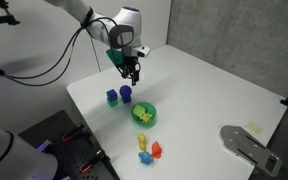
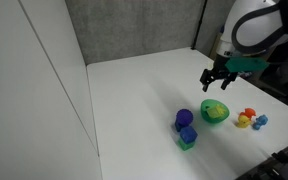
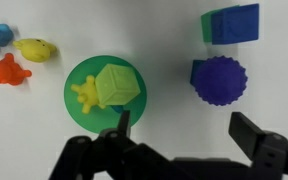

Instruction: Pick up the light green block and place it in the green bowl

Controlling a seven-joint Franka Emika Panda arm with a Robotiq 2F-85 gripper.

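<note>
The hand (image 3: 182, 128), spread empty, hovers above the light green block (image 3: 117, 85) in the green bowl (image 3: 77, 72).

Wrist view: pale lime-green plastic cube block (image 3: 117, 85) sits in round green plastic bowl (image 3: 79, 72), beside small yellow toy (image 3: 86, 96). Right of bowl, apart: purple knobbly ball (image 3: 220, 80); blue cube (image 3: 239, 22) beyond it. Left of bowl: small toy cluster (image 3: 34, 48) on white surface (image 3: 154, 30).

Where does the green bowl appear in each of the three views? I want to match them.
In an exterior view: the green bowl lies near the centre.
In an exterior view: green bowl right of centre.
Wrist view: green bowl left of centre.
Shared landmark: the purple piece beside it.
</note>
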